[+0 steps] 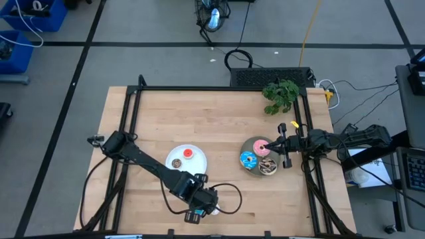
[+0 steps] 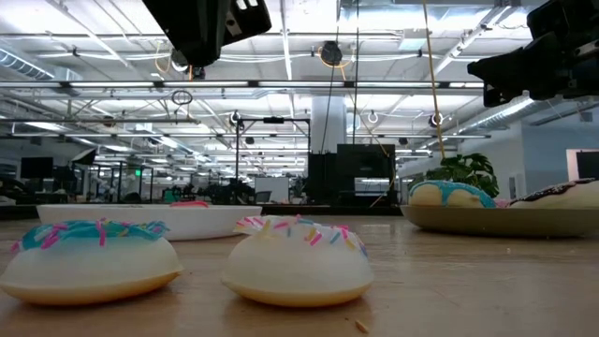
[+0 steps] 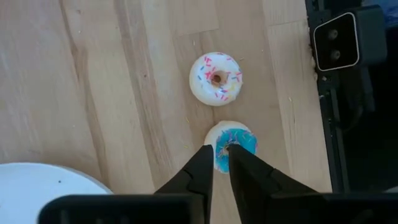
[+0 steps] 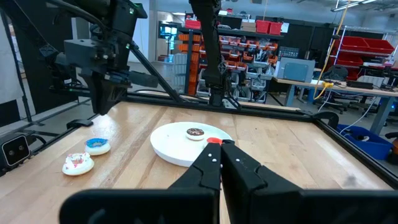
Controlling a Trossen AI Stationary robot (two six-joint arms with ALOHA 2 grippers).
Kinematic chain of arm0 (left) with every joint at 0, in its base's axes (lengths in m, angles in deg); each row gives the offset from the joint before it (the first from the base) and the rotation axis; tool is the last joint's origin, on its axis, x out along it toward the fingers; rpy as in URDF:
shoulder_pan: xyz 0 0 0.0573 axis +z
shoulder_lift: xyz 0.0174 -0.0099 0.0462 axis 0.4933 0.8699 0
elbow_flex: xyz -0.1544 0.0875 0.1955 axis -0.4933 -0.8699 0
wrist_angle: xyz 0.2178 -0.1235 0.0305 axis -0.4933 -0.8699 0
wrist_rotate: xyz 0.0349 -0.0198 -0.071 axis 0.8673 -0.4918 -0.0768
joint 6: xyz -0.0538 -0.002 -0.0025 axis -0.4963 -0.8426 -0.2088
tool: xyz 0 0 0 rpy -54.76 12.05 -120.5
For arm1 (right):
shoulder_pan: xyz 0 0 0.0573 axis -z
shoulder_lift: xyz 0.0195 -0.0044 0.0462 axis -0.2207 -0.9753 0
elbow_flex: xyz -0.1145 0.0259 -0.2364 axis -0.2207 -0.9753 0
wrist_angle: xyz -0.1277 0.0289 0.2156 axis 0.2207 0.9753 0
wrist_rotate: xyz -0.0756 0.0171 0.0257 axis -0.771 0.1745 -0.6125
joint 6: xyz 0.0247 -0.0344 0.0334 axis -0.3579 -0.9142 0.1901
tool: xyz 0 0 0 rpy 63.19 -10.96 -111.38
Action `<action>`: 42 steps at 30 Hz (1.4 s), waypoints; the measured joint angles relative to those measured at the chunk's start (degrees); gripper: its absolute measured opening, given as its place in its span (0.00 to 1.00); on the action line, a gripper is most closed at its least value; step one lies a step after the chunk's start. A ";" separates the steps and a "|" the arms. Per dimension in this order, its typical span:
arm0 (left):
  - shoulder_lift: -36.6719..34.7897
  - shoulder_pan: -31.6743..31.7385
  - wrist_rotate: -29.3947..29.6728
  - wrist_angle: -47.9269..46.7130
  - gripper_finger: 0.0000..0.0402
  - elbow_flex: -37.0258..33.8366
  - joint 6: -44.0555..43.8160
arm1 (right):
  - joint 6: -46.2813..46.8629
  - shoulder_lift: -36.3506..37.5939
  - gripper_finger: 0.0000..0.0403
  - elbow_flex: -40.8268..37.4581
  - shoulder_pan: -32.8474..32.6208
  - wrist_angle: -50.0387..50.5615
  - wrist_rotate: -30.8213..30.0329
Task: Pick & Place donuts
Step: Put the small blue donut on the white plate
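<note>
At the near edge of the table [image 1: 153, 106], two tiny donuts lie flat, holes up and bare of any plate: a tiny blue donut [image 3: 231, 145] with sprinkles and, just to the right of it, a white-pink donut [image 3: 216, 78] with coloured sprinkles, close together but apart. The left hand [image 3: 217, 163] hangs over the blue one, fingers nearly closed with a thin gap, holding nothing. Farther in, the white plate [image 1: 196, 166] carries a tiny red donut [image 1: 188, 154] and a tiny brown donut [image 1: 176, 162], side by side. To the right, the grey plate [image 1: 250, 143] holds three larger rings packed touching: pink donut [image 1: 262, 147], blue sprinkled donut [image 1: 248, 159] and chocolate sprinkled donut [image 1: 268, 166] (all lying flat). The right hand [image 1: 283, 143] sits at that plate's right rim, fingers pressed together, empty.
</note>
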 joint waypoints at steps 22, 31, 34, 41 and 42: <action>1.13 -2.49 1.45 7.11 0.18 -0.02 2.60 | 0.04 0.02 0.00 0.02 -0.01 0.01 0.00; 1.36 -2.77 6.15 4.97 0.19 -0.30 3.41 | 1.09 -0.15 0.00 0.00 0.00 0.02 0.08; 1.36 -3.23 6.06 4.86 0.25 -1.54 3.34 | 1.11 -0.15 0.00 0.00 -0.01 0.02 0.14; 1.36 -3.51 6.05 5.86 0.51 -3.45 1.38 | 1.07 -0.15 0.00 0.00 -0.02 0.02 0.12; 1.36 -3.63 6.00 6.50 0.55 -4.01 1.37 | 1.05 -0.15 0.00 0.01 -0.01 0.02 0.07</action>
